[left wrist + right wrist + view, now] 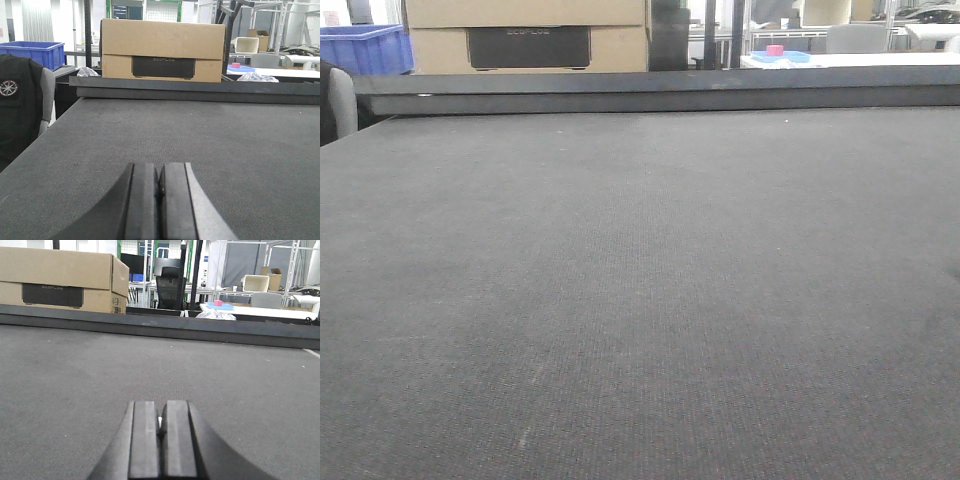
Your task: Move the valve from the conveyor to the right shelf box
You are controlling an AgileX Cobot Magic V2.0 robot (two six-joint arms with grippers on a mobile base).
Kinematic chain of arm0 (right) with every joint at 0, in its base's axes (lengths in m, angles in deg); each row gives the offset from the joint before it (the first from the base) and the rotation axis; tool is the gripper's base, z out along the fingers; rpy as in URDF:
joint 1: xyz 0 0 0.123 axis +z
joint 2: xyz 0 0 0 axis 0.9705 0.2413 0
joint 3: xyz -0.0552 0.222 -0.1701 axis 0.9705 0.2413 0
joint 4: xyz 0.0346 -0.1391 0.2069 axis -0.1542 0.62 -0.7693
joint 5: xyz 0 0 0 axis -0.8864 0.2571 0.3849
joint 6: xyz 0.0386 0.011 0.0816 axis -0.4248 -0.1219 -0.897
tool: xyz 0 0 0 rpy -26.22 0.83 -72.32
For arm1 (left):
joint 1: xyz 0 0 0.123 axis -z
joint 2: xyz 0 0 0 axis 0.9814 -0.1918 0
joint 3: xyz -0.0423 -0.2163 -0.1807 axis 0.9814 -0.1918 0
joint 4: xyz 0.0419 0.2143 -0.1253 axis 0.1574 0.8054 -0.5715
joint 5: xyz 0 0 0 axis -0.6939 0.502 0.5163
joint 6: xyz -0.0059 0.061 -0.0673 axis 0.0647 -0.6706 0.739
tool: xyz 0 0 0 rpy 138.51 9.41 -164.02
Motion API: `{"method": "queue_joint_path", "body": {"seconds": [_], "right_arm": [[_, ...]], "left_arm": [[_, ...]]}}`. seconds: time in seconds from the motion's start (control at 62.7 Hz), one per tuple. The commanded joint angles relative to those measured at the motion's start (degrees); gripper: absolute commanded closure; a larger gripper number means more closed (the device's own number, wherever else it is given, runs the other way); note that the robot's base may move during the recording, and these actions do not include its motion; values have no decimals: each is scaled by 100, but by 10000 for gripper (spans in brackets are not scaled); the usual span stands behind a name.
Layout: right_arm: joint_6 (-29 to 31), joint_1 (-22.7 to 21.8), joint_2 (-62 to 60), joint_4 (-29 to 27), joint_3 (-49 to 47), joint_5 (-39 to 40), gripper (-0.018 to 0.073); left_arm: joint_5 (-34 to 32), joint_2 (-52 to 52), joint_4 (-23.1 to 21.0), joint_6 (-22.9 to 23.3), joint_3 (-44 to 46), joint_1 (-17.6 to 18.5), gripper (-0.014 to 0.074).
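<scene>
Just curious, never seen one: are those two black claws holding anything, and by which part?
Nothing is held. The left gripper and the right gripper are both shut tight and empty, over the conveyor.

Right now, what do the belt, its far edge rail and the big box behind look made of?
Conveyor belt: matte dark grey felt-like fabric, fine weave showing. Edge rail: smooth dark, metal or plastic, unclear. Box: plain brown cardboard, folded flap seam visible.

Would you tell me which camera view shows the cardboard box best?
The left wrist view: the cardboard box shows almost whole, front on. In the front view the box loses its top; in the right wrist view the box loses its left end.
</scene>
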Motion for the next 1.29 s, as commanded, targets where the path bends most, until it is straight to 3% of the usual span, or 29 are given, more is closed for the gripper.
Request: {"method": "queue_joint_path", "body": {"seconds": [0.0,0.814,0.878,0.973,1.021,1.133,1.277], "right_arm": [[3,-19,-18,26,-2,117,727],[3,-19,-18,26,-2,397,727],[-6,-19,-18,-214,-2,219,727],[-6,-19,-18,-535,-437,-937,727],[-6,-5,-18,-571,-605,-925,727],[-6,-5,163,-286,-1231,-1032,727],[-6,-5,906,-213,-2063,-1585,727]], "left_arm": [[-77,28,-36,44,6,-9,707],[-176,28,-36,44,6,-14,707],[-196,28,-36,44,6,-14,707],[316,28,-251,44,230,-14,707],[795,28,-450,44,512,-14,707],[1746,16,-414,44,1243,-14,707],[2156,-526,-402,44,2130,-14,707]]}}
